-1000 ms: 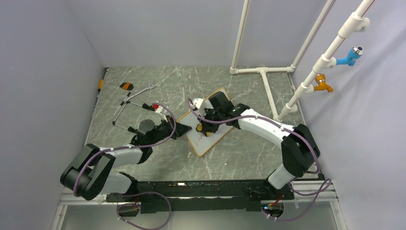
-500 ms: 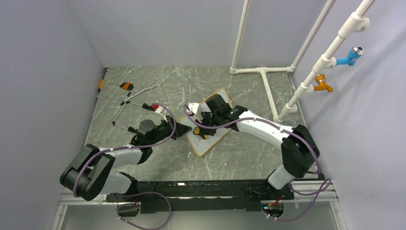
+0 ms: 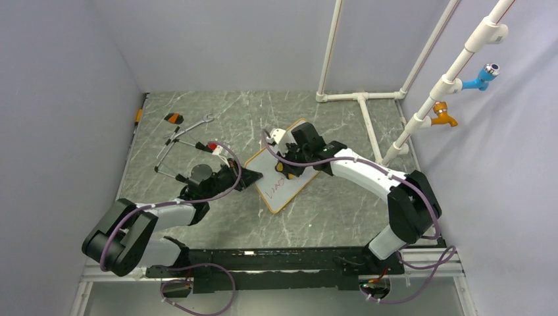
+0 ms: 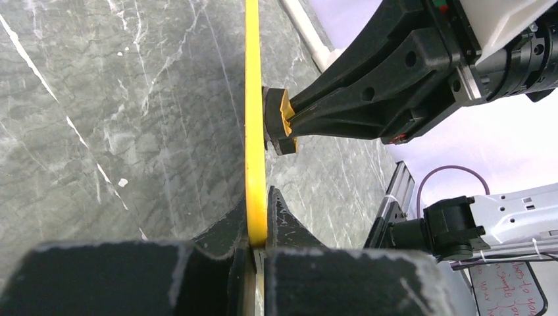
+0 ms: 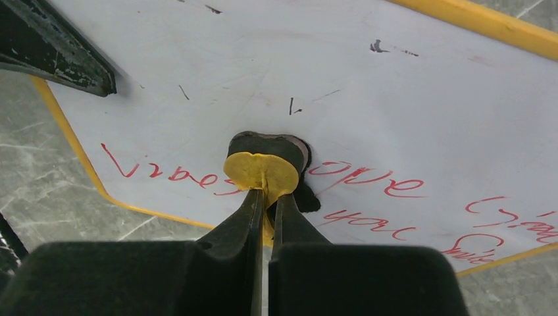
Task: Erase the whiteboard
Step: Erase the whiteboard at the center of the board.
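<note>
The right tool (image 5: pixel 265 197) is seen clamped on a small eraser (image 5: pixel 262 168), yellow-backed with a dark pad, which is pressed flat on the whiteboard (image 5: pixel 368 85). Red handwriting is seen around it: "Vibes" can be read, then "you" lower down; other words are partly covered or cut off. The left tool (image 4: pixel 256 230) is closed on the board's yellow frame at its left side. One board and one eraser are counted. The board is laid askew at the middle of the grey-green marbled tabletop (image 3: pixel 342 210), which is enclosed by pale lilac walls (image 3: pixel 66 99). White pipes (image 3: pixel 360 99) are fixed at the back and right, and two taps are carried there: a blue tap (image 3: pixel 482 76) and an orange tap (image 3: pixel 445 116).
</note>
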You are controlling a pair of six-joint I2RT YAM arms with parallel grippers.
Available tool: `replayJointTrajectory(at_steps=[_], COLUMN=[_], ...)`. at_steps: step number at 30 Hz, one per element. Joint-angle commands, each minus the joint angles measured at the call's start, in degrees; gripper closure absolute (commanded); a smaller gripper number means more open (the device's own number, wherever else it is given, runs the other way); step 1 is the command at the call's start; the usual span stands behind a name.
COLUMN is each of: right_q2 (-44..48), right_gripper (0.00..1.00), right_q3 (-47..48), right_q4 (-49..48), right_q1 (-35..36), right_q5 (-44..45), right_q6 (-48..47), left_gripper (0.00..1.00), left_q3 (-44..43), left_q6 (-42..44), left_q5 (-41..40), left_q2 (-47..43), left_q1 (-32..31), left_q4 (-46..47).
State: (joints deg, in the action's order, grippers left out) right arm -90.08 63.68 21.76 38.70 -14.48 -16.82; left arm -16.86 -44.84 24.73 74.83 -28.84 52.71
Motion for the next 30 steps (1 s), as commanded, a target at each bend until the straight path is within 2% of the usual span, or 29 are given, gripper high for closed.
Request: replayJointTrajectory(at_steps=[1, 3, 5, 8, 12, 16, 21, 25, 27, 30], right_q2=[-2.5, -1.7, -1.2, -1.2, -0.2, -0.3, -1.7, -1.3, -0.9, -1.2], right_gripper=[1.00, 1.00, 1.00, 1.00, 1.00, 1.00, 1.00, 1.00, 1.00, 1.00], right_q3=[1.5, 1.7, 1.9, 1.8, 0.0, -0.6, 0.7, 1.7, 1.9, 2.3], right_q4=[0.7, 2.9, 2.5, -1.4, -8.2, -9.4, -5.8, 1.5, 2.3, -1.0], right_q1=[2.0, 3.7, 4.2, 2.8, -1.4, -3.0, -2.3, 0.1, 1.7, 1.3], right_q5=[-8.1, -13.8, -15.2, -8.3, 6.7, 9.9, 4.5, -14.7, -17.0, -11.0], right_q6=[-7.2, -10.1, -9.5, -3.9, 3.1, 4.1, 0.1, -8.7, -9.2, -3.7], left_gripper=[1.00, 1.00, 1.00, 1.00, 1.00, 1.00, 1.00, 1.00, 1.00, 1.00], left_q3=[-1.6, -1.6, -1.6, -1.6, -1.7, -2.5, -2.8, -3.0, -3.1, -3.2], left_q6=[-2.2, -1.9, -1.7, -1.8, -2.1, -2.4, -2.2, -1.8, -1.7, -1.6], left_q5=[11.9, 11.8, 12.0, 12.1, 12.7, 13.7, 14.1, 14.1, 14.3, 14.8], left_q2=[-2.7, -3.1, -3.2, -3.3, -2.8, -1.5, -1.2, -1.5, -1.5, -1.6], left_q1=[-2.4, -2.4, -2.4, -2.4, -2.6, -2.9, -3.3, -3.4, -3.4, -3.4], left_q4=[9.1, 8.6, 8.5, 8.5, 9.0, 9.7, 9.5, 8.7, 8.5, 8.3])
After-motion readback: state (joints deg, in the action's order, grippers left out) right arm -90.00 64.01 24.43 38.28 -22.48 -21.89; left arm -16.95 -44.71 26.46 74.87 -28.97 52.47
